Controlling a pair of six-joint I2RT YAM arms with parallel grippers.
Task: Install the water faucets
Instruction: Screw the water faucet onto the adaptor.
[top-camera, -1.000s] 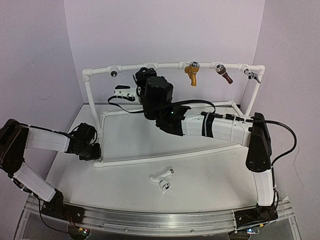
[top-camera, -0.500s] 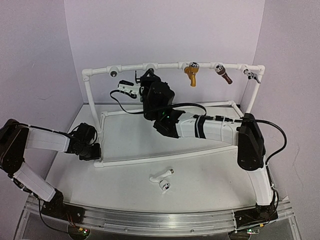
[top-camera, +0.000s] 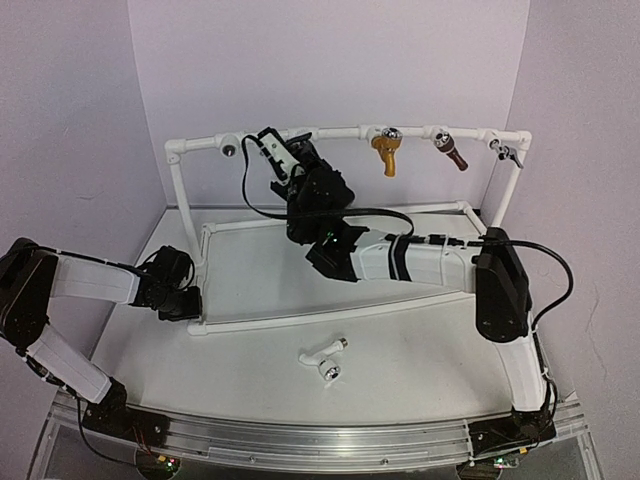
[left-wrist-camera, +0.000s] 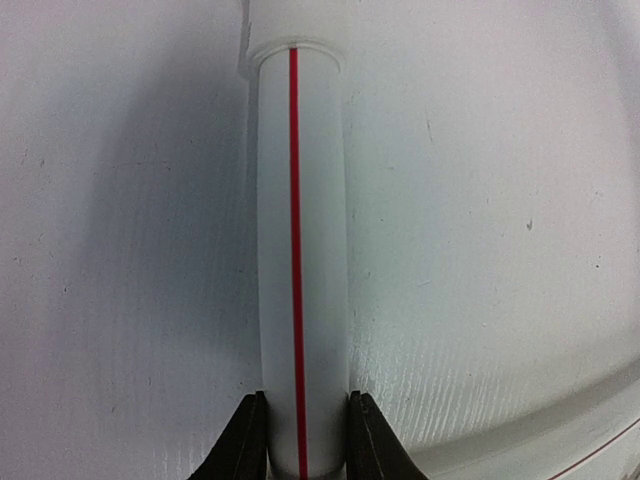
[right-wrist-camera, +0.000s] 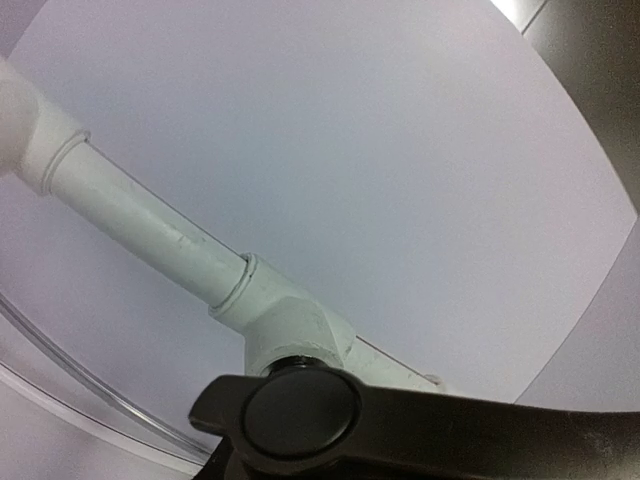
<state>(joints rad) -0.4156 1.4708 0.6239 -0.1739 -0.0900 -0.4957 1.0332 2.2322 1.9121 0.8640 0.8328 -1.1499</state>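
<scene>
My right gripper (top-camera: 283, 163) is raised to the top pipe (top-camera: 340, 131) of the white frame, shut on a dark faucet (top-camera: 268, 146). In the right wrist view its black lever handle and round cap (right-wrist-camera: 300, 415) sit right below a white tee fitting (right-wrist-camera: 285, 325); my fingers are almost hidden under it. The white faucet (top-camera: 325, 358) lies on the table in front of the frame, free of both arms. My left gripper (top-camera: 185, 303) is shut on the base frame's left pipe (left-wrist-camera: 300, 250), which has a red line, with a finger on each side.
A gold tap (top-camera: 385, 152), a brown tap (top-camera: 450, 150) and a small grey one (top-camera: 506, 150) hang on the top pipe to the right. A fitting with a dark socket (top-camera: 229, 146) sits left of my right gripper. Lilac walls close in the back and sides.
The right gripper has closed on the dark faucet at the top pipe. The left arm has not moved.
</scene>
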